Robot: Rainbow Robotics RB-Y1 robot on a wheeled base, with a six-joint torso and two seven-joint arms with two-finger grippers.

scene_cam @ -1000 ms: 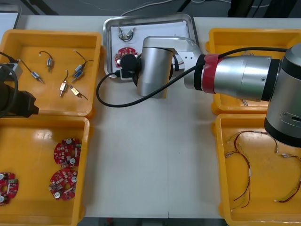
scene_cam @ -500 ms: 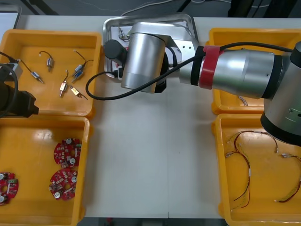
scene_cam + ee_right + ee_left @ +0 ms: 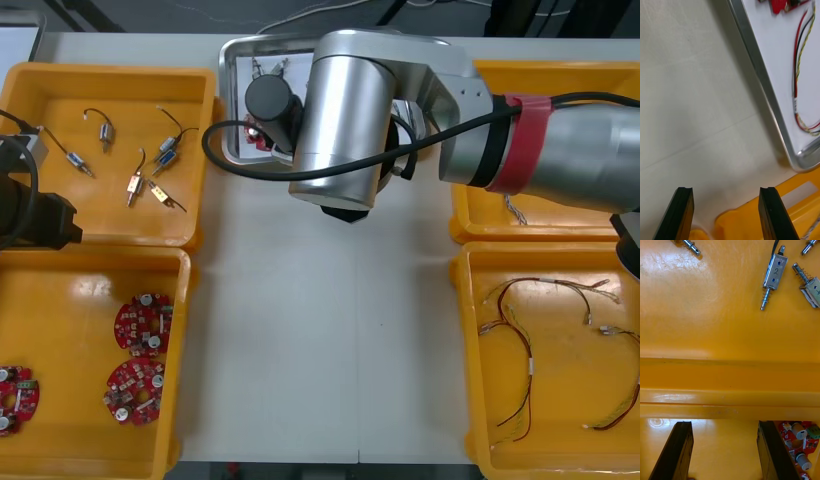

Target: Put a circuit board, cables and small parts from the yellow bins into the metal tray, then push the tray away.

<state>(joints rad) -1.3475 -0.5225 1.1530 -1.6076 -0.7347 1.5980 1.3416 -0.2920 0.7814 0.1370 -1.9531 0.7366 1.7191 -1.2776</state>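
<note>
Loading looks complete: metal tray (image 3: 227,90) holds round red circuit board (image 3: 784,4), red and yellow cable (image 3: 800,48) and small metal part (image 3: 268,68). Push judged already done.

Right gripper (image 3: 725,190) over bare tabletop (image 3: 320,340), just beside tray's near rim; fingers spread, empty.

Left gripper (image 3: 724,450) parked over left yellow bins (image 3: 110,70); fingers spread, empty.

Versus one second ago: right wrist swung from over tray interior round to near edge. Tray unmoved at far side of tabletop. Left arm unchanged.
</note>
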